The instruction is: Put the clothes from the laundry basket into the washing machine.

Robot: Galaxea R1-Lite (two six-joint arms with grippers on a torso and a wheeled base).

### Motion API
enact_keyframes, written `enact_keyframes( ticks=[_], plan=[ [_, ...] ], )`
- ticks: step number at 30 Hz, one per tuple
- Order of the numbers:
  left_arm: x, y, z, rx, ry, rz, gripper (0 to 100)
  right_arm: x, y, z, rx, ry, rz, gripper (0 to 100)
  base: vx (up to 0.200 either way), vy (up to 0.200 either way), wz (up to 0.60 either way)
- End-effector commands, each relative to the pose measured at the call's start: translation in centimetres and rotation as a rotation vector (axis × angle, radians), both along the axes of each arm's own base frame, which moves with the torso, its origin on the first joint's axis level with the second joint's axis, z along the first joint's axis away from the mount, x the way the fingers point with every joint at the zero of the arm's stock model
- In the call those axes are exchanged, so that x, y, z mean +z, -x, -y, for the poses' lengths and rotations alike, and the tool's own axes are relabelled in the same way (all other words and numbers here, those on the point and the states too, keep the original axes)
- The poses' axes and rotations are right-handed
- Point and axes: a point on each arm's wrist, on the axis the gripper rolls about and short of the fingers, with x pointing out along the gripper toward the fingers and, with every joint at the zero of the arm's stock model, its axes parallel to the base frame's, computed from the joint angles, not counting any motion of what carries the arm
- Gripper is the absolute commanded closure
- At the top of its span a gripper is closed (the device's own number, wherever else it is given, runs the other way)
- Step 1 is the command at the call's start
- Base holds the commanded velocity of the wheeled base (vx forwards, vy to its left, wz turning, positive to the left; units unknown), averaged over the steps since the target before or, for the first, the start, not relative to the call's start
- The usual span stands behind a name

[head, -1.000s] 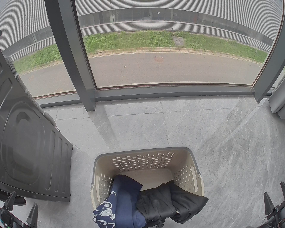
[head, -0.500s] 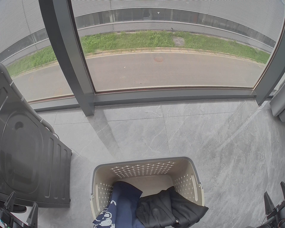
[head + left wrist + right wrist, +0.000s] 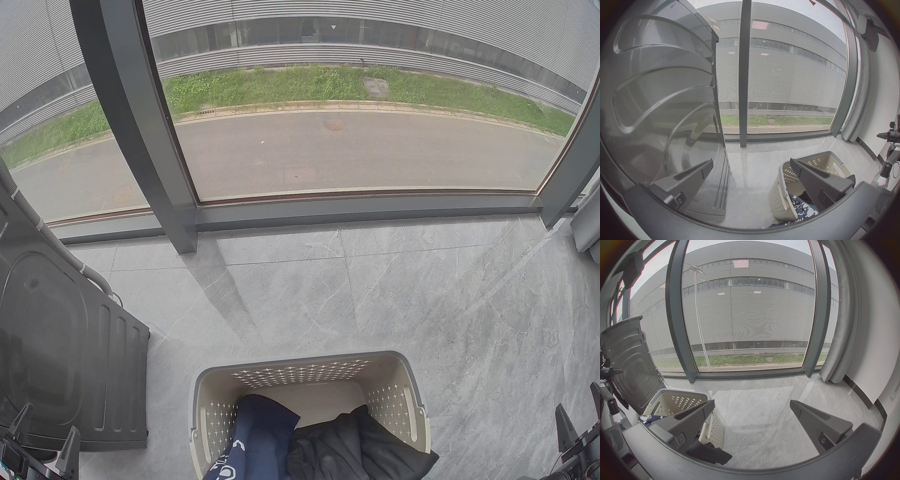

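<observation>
Head view: basket (image 3: 300,375), navy garment (image 3: 262,431) and black garment (image 3: 350,447) inside; washer (image 3: 62,362) left of basket; left gripper (image 3: 49,420), right gripper (image 3: 576,400) flanking basket, both spread.

Bare floor (image 3: 437,294) lies open between the laundry basket (image 3: 300,361) and the window frame (image 3: 350,209), and also to the basket's right. The basket's mouth faces up. Its far half is free down to the bottom. A navy garment (image 3: 262,431) and a black garment (image 3: 350,447) fill the near half, the black one spilling over the right rim. The washing machine (image 3: 62,369) stands as a dark wall just left of the basket, with a narrow strip of floor between them, and it is close to the left pincer (image 3: 45,434). A curtain (image 3: 587,219) hangs at the far right.
</observation>
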Motion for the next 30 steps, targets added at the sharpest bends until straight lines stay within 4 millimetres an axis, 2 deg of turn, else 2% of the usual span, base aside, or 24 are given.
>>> enact_keyframes(
  ticks=[1,20,23,30],
  plan=[
    [-0.52,0.00,0.00,0.000,0.001,-0.001,0,-0.48,0.01,0.00,0.001,0.000,0.001,0,0.000,0.000,0.00],
    [-0.52,0.00,0.00,0.000,0.001,-0.001,0,-0.48,0.01,0.00,0.000,0.000,0.001,0,0.000,0.000,0.00],
    [-0.52,0.00,0.00,0.000,0.001,-0.001,0,-0.48,0.01,0.00,0.001,0.000,0.001,0,0.200,0.000,0.00],
    [-0.52,0.00,0.00,0.000,0.001,-0.001,0,-0.48,0.01,0.00,0.001,0.000,0.001,0,0.000,0.000,0.00]
  ],
)
